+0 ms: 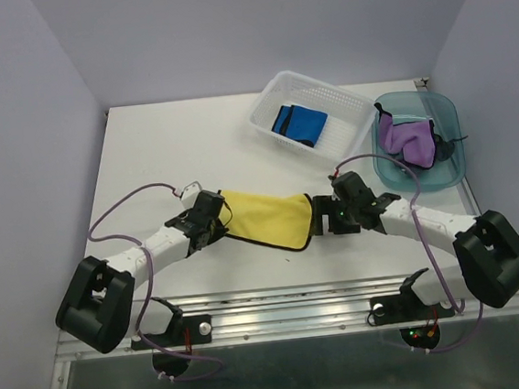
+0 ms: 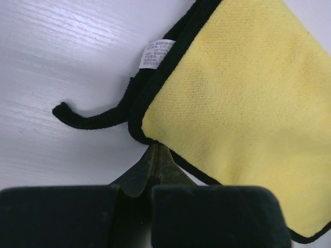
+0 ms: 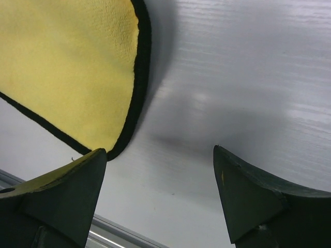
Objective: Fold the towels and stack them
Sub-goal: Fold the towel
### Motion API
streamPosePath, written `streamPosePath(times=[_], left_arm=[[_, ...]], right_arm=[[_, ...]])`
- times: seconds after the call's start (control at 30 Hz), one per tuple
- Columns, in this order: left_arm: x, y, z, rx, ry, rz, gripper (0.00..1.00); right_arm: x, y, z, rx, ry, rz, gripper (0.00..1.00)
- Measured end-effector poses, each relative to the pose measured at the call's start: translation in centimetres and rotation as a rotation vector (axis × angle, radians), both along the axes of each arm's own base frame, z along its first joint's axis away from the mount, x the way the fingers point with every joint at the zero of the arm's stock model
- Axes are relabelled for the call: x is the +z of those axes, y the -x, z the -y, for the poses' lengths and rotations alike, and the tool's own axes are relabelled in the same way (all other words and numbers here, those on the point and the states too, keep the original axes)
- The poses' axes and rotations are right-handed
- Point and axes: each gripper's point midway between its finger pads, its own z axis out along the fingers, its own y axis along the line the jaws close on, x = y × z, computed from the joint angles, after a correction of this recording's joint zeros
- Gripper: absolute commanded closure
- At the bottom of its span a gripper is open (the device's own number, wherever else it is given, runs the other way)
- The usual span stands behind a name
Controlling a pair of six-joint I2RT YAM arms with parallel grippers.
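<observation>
A yellow towel (image 1: pixel 266 214) with black trim lies folded on the white table between my two grippers. My left gripper (image 1: pixel 218 219) is shut, and its tips (image 2: pixel 155 150) touch the trim at the towel's left corner (image 2: pixel 238 103), with no cloth showing between the jaws. A white label and a black loop lie by that corner. My right gripper (image 1: pixel 322 221) is open and empty at the towel's right corner (image 3: pixel 67 77); its left fingertip (image 3: pixel 93 160) is next to the trim. A bright blue towel (image 1: pixel 299 124) lies in the white basket. A purple towel (image 1: pixel 406 139) lies in the teal bin, with a dark cloth (image 1: pixel 444 147) beside it.
The white slotted basket (image 1: pixel 347 103) stands at the back centre-right and the translucent teal bin (image 1: pixel 445 112) at the right edge. A metal rail (image 1: pixel 287 293) runs along the table's near edge. Purple cables loop beside both arms.
</observation>
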Motion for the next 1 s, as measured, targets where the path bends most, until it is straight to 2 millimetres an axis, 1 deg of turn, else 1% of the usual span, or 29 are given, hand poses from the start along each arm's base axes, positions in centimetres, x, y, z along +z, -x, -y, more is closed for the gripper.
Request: streamPosePath(times=[0.1, 0.17, 0.33, 0.43, 0.5, 0.53, 0.57, 0.6, 0.63, 0.7, 0.73, 0.77, 0.8, 0.87, 0.9, 1.0], left_arm=[[0.7, -0.1, 0.3, -0.008, 0.021, 0.016, 1.0], [1.4, -0.2, 0.6, -0.017, 0.043, 0.035, 1.0], [4.8, -0.7, 1.3, -0.032, 0.124, 0.137, 1.0], [5.9, -0.9, 1.3, -0.032, 0.146, 0.186, 1.0], [5.6, -1.0, 0.8, -0.015, 0.125, 0.179, 0.99], [5.3, -1.0, 0.5, -0.009, 0.115, 0.168, 0.84], [4.7, -1.0, 0.1, 0.005, 0.096, 0.15, 0.79], [4.1, -1.0, -0.4, 0.016, 0.079, 0.134, 0.77], [3.6, -1.0, -0.7, 0.019, 0.065, 0.118, 0.71], [2.5, -1.1, -1.5, 0.039, 0.038, 0.084, 0.69], [2.0, -1.1, -1.9, 0.047, 0.027, 0.068, 0.65], [1.6, -1.1, -2.3, 0.057, 0.017, 0.055, 0.65], [1.2, -1.1, -2.5, 0.061, 0.008, 0.042, 0.65], [0.5, -1.4, -3.1, 0.077, -0.001, 0.021, 0.65], [0.1, -1.5, -3.3, 0.079, -0.001, 0.012, 0.65], [-0.4, -2.0, -3.3, 0.078, 0.005, 0.001, 0.64]], right_arm=[[-0.6, 0.8, -0.8, 0.026, 0.002, -0.017, 0.15], [-0.5, 1.2, -1.6, 0.044, -0.009, -0.015, 0.17], [-0.6, 1.6, -2.6, 0.031, -0.005, -0.007, 0.22], [-0.9, 1.6, -3.1, 0.001, 0.015, 0.009, 0.27], [-1.0, 1.5, -3.4, -0.021, 0.024, 0.022, 0.3], [-1.0, 1.4, -3.6, -0.038, 0.025, 0.03, 0.31], [-1.1, 1.3, -3.7, -0.048, 0.027, 0.035, 0.32], [-1.1, 1.0, -3.8, -0.065, 0.026, 0.038, 0.35], [-1.1, 0.8, -3.9, -0.077, 0.026, 0.041, 0.36], [-1.1, 0.2, -4.1, -0.11, 0.026, 0.045, 0.42], [-1.1, -0.2, -4.0, -0.132, 0.03, 0.048, 0.48], [-1.2, -0.3, -4.0, -0.137, 0.033, 0.047, 0.48], [-1.3, -0.5, -3.9, -0.157, 0.037, 0.052, 0.58], [-1.4, -0.6, -3.6, -0.177, 0.046, 0.053, 0.65], [-1.5, -0.7, -3.4, -0.19, 0.056, 0.052, 0.71], [-1.8, -0.7, -2.8, -0.216, 0.077, 0.049, 0.8]])
